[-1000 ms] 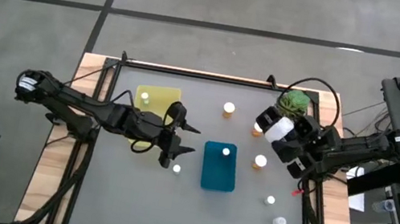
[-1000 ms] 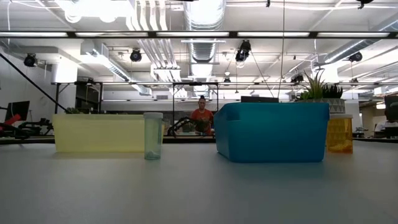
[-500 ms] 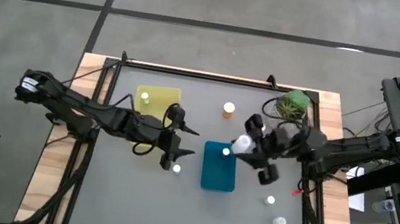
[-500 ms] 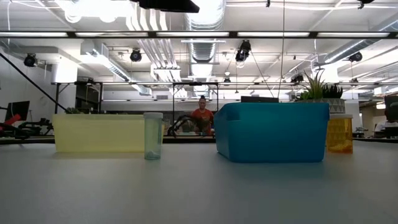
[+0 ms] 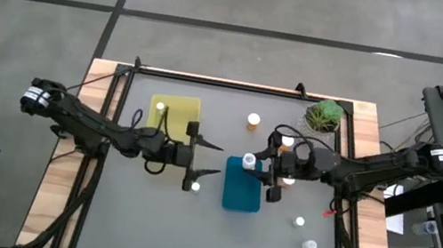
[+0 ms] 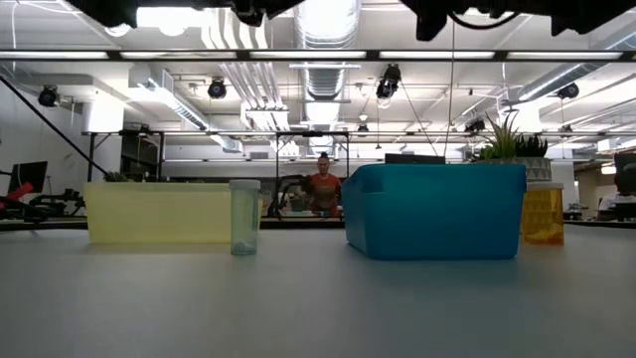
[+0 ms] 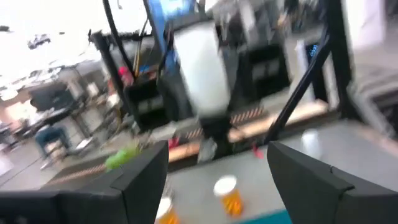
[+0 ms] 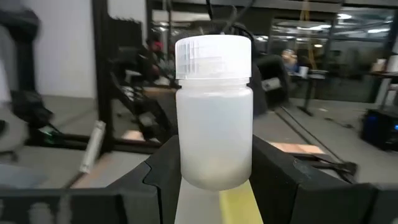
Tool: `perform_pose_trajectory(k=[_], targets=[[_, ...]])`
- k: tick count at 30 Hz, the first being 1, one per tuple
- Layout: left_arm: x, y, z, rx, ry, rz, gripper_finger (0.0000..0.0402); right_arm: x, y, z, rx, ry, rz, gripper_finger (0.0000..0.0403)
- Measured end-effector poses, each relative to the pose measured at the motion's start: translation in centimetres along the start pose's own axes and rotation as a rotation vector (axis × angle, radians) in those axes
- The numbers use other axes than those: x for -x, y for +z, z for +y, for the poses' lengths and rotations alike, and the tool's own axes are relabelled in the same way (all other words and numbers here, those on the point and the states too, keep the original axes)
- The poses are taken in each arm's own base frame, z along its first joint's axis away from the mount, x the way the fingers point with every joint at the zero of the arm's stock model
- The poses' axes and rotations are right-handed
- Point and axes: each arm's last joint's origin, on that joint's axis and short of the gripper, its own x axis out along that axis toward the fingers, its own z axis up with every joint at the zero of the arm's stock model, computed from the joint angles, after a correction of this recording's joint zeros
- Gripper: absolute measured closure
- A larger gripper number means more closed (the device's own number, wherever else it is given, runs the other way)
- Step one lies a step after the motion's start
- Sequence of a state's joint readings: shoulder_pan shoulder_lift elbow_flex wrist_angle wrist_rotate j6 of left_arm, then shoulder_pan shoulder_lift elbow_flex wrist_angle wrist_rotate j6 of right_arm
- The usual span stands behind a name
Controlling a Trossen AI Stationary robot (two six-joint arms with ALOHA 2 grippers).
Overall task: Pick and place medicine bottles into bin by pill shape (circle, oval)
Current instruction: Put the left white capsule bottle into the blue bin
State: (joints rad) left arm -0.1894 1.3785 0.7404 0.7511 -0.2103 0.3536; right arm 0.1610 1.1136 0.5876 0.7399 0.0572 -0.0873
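Above the blue bin (image 5: 243, 184), at its upper edge in the high view, the right gripper (image 5: 261, 168) pinches a clear bottle (image 8: 214, 113) with a white ribbed cap between both fingers; the bottle stands upright in the right wrist view. The left gripper (image 5: 208, 160) hovers between the yellow bin (image 5: 174, 113) and the blue bin, fingers spread, nothing between them. A clear bottle (image 5: 194, 186) stands on the table (image 5: 132, 226) just below the left gripper; the low view shows it in front of the yellow bin. An orange bottle (image 5: 253, 121) stands above the blue bin, two white-capped bottles (image 5: 304, 232) lie near the table's lower right. One cap (image 5: 161, 107) shows inside the yellow bin. A potted plant (image 5: 324, 116) sits at the upper right corner.
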Motion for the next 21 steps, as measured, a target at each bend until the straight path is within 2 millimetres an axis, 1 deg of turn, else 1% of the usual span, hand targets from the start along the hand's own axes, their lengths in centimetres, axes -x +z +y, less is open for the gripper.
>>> perform_pose_trajectory(k=[2,5,11,16,21], targets=[[-0.1,-0.2,-0.2,0.019,-0.013,-0.054,0.0144,0.0,-0.6,0.1,0.019,-0.024,0.024,0.0252],[-0.7,-0.9,-0.6,0.046,-0.013,-0.088,0.0144,0.0,-1.1,0.0,0.034,-0.062,0.041,0.0252],[-2.4,-2.1,-1.2,0.093,0.042,-0.165,0.0144,-0.1,-1.2,0.0,0.041,-0.068,0.047,0.0252],[-3.3,-2.2,-1.1,0.114,0.083,-0.262,0.0144,-0.1,-1.2,0.0,0.041,-0.068,0.047,0.0252],[-4.6,-2.4,-1.5,0.112,0.081,-0.257,0.0144,-0.1,-1.2,0.0,0.041,-0.073,0.048,0.0252]])
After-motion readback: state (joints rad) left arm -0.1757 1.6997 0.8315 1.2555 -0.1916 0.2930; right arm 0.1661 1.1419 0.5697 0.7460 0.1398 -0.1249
